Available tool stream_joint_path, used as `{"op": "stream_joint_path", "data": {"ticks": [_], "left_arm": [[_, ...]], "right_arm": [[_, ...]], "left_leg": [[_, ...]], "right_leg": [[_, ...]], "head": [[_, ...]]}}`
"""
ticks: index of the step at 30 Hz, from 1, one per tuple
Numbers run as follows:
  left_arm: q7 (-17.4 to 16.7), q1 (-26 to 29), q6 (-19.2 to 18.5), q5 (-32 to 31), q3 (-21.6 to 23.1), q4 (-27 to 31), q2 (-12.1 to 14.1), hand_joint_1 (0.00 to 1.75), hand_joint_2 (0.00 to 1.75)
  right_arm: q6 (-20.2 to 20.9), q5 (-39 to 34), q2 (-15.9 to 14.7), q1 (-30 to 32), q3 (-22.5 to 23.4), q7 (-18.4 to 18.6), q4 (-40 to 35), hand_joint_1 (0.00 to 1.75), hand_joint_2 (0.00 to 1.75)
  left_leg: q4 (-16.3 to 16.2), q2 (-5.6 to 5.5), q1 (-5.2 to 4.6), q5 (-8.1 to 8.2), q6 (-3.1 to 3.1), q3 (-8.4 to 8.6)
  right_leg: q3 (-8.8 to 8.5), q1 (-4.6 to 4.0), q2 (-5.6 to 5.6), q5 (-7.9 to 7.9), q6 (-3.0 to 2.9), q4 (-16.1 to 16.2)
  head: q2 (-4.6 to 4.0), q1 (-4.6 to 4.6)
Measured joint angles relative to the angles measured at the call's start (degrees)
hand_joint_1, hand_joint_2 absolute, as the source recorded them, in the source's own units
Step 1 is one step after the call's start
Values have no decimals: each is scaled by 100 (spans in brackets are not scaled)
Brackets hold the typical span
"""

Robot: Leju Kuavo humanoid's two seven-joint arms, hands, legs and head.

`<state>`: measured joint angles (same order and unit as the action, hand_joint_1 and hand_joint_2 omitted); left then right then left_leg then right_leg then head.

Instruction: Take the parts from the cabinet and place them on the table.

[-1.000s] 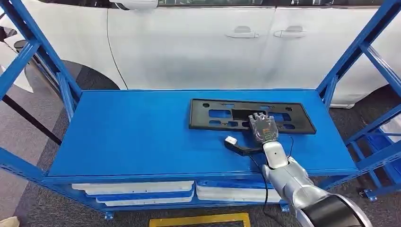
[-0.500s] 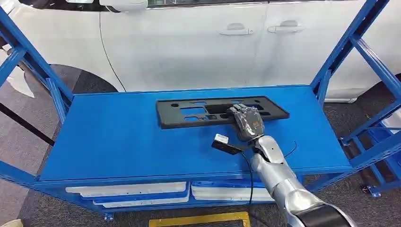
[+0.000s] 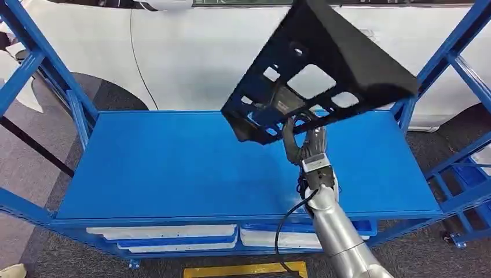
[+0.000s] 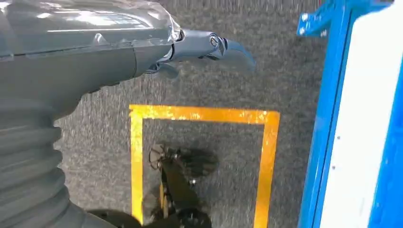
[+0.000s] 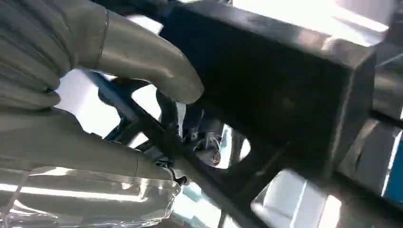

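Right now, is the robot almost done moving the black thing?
Partway. Done: the black part is lifted off the blue shelf. In hand: the right hand grips it, tilted in the air. Left: setting it down; white parts lie lower down.

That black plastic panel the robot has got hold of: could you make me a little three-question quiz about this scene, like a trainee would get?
1. True or false: the black panel lies flat on the blue shelf.
2. Which hand holds the panel? A) left hand B) right hand C) a person's hand
3. Fill in: behind the rack stands a white ____.

Key
1. False: it is raised and tilted, clear of the shelf.
2. B. The left hand hangs over the floor by a yellow floor marking, holding nothing.
3. Car.
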<state>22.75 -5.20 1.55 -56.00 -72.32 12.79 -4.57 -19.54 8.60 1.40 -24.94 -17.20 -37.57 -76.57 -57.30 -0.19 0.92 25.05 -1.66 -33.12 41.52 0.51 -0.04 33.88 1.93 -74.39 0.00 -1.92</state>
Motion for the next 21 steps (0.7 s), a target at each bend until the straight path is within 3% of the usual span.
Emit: {"op": "stream_joint_path", "data": {"ticks": [1, 7, 9, 12, 13, 14, 15, 16, 19, 20, 21], "left_arm": [[0, 4, 0, 7, 0, 0, 0, 0, 175], [0, 5, 0, 9, 0, 0, 2, 0, 175], [0, 7, 0, 13, -2, 0, 2, 0, 175], [4, 12, 0, 22, -4, 0, 2, 0, 175], [7, -17, -15, 48, -13, 0, 2, 0, 175], [70, -22, -59, 70, -26, 0, 13, 0, 175], [92, -21, -68, 85, -28, 0, 20, 0, 175], [118, -20, -79, 103, -31, 0, 17, 0, 175], [160, -17, -116, 111, -35, -2, 15, 0, 175], [181, -9, -127, 112, -37, -2, 17, 0, 175], [194, -4, -140, 114, -37, -2, 17, 0, 175]], "right_arm": [[138, -208, -39, 71, -52, 0, -197, 175, 175], [177, -262, -48, 92, -68, 0, -254, 175, 175], [236, -339, -61, 111, -94, 0, -341, 175, 175], [364, -471, -116, 120, -150, 0, -532, 175, 175], [868, -808, -170, 145, -330, 0, -1204, 175, 175], [1520, -1301, -225, 220, -467, 33, -1747, 175, 175], [1760, -1475, -236, 244, -503, 44, -1915, 175, 175], [1965, -1613, -247, 249, -551, 53, -2061, 175, 175], [2526, -1962, -275, 312, -714, 89, -2423, 175, 175], [2733, -2075, -293, 358, -780, 124, -2532, 175, 175], [2860, -2130, -310, 392, -830, 151, -2600, 175, 175]], "left_leg": [[-1, -10, 0, 1, 1, 3], [-1, -15, 0, 3, 3, 4], [-2, -18, 0, 5, 6, 8], [-10, -21, 0, 16, 21, 16], [-58, -19, -49, 69, 110, 16], [-10, -18, -37, 70, 219, 36], [-46, -15, -19, 122, 253, 13], [-213, -13, -16, 247, 273, -34], [-1505, -11, -11, 897, 321, -622], [-1894, -11, -11, 990, 323, -815], [-1893, -11, -13, 920, 313, -822]], "right_leg": [[111, 11, 0, 5, 4, -190], [120, 17, -1, -30, 6, -188], [100, 23, 0, -112, 5, -119], [-67, 25, 0, -402, -5, 286], [-696, -15, -1, -899, -92, 1665], [-676, -21, 7, -894, -197, 1651], [-705, 20, -1, -922, -250, 1703], [-717, 12, -4, -919, -279, 1709], [-722, -20, -5, -900, -334, 1703], [-724, -35, -3, -894, -343, 1699], [-728, -42, -5, -904, -348, 1686]], "head": [[0, 0], [0, 0], [0, 0], [0, 0], [0, 0], [0, -2], [0, -2], [0, -2], [0, -2], [0, -2], [0, -2]]}}
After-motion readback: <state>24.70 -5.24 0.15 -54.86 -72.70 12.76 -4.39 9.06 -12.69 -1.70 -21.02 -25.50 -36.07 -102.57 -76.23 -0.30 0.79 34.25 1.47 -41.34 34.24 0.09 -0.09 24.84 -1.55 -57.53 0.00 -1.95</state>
